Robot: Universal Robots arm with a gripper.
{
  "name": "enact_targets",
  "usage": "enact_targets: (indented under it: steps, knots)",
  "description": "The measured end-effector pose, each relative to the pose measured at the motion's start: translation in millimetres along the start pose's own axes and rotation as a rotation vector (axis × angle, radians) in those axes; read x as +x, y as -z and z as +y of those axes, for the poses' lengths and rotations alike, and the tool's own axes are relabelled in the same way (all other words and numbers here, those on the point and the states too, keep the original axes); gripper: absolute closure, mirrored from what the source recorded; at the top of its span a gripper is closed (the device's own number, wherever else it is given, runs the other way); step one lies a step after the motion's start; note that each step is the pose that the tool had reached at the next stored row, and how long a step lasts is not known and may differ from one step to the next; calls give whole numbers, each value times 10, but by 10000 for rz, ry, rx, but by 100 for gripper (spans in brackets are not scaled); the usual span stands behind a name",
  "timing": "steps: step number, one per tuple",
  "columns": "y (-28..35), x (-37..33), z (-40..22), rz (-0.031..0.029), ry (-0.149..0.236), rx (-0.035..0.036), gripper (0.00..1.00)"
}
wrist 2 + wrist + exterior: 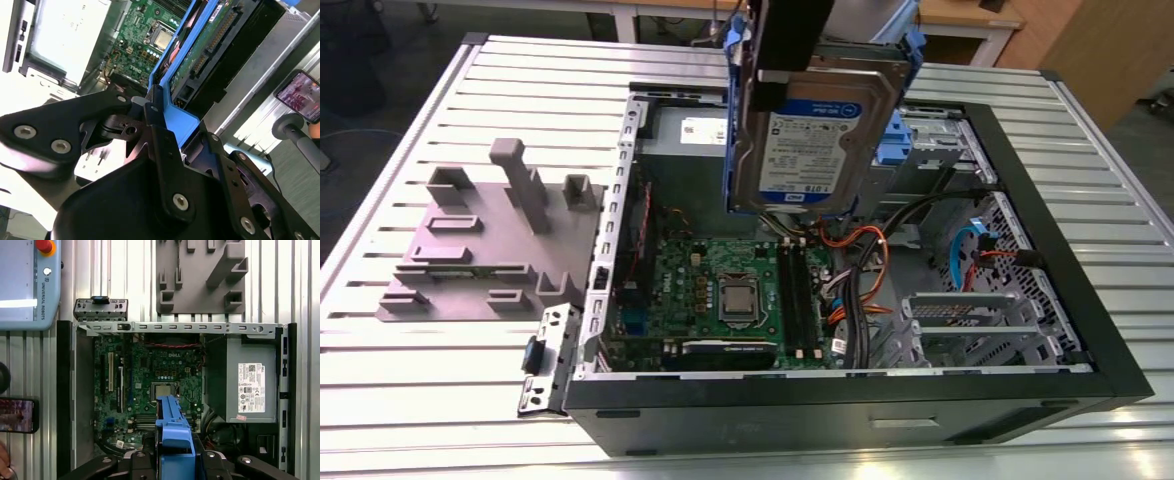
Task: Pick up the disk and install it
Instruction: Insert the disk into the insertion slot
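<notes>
Now, exterior view: the gripper (pixel 781 40) clamps the disk (pixel 817 130) upright above the open case (pixel 854 405), so it is lifted but not installed. Second wrist view: fingers (pixel 160 140) pinch its blue carrier. First wrist view: the motherboard (pixel 150 370) lies beneath. Seating calls for squaring it to a bay (pixel 941 140).

White-and-blue printed label on the disk (pixel 811 140), white printed label on the power-supply box (pixel 250 387), lettering on the teach pendant (pixel 27 285)

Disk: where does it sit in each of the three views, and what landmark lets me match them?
Exterior view: the disk hangs upright over the open case, clamped by the gripper.
Second wrist view: the disk runs edge-on from the gripper toward the motherboard.
First wrist view: its blue carrier end-on over the motherboard.
Landmark: the CPU socket.
</notes>
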State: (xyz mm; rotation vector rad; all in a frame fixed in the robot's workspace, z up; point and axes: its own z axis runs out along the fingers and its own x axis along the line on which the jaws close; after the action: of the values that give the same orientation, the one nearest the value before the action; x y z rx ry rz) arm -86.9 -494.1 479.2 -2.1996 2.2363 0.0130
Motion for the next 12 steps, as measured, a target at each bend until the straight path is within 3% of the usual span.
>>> enact_targets:
  steps: [3, 9, 12]
  knots:
    - [-3, 38, -33, -2, 0, 1, 64]
    - [-3, 42, -215, 0, 0, 0, 64]
    - [-3, 42, -258, -1, 0, 0, 64]
